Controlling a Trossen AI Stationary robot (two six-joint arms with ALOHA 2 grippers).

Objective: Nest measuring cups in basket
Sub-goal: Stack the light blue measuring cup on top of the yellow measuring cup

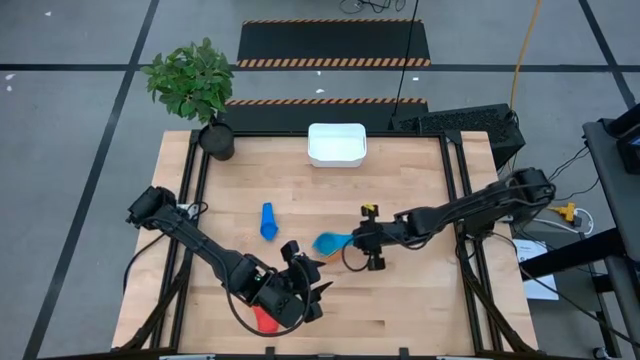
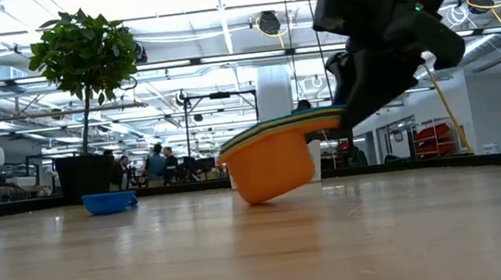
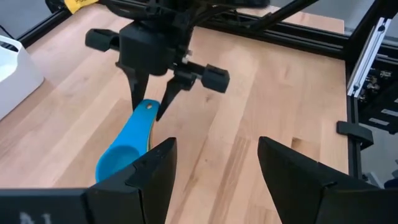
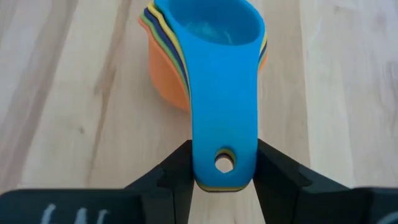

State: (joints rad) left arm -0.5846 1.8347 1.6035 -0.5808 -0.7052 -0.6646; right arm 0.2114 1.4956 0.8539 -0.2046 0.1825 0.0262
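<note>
A nested stack of measuring cups (image 4: 211,56), light blue on top and orange at the bottom, is in my right gripper (image 4: 224,165) near the table's middle (image 1: 330,242). In the low view the stack (image 2: 267,166) sits tilted. My left gripper (image 3: 214,168) is open, near the front edge (image 1: 300,285), with the stack just beyond its fingers. A blue cup (image 1: 267,222) lies alone on the table. A red cup (image 1: 265,318) shows partly under the left arm. The white basket (image 1: 336,143) stands at the far edge. My right gripper pinches the stacked handles near their free end (image 4: 224,140), by the hanging hole, one finger on each side edge. The fingers come from the table's right, along the handles. The stack tilts with its bowl end (image 2: 260,190) lowest; whether it touches the table I cannot tell.
A dark pot with a green plant (image 1: 215,138) stands at the far left corner. Black frame rails (image 1: 455,180) run along the table's sides. Bare wood lies between the stack and the basket.
</note>
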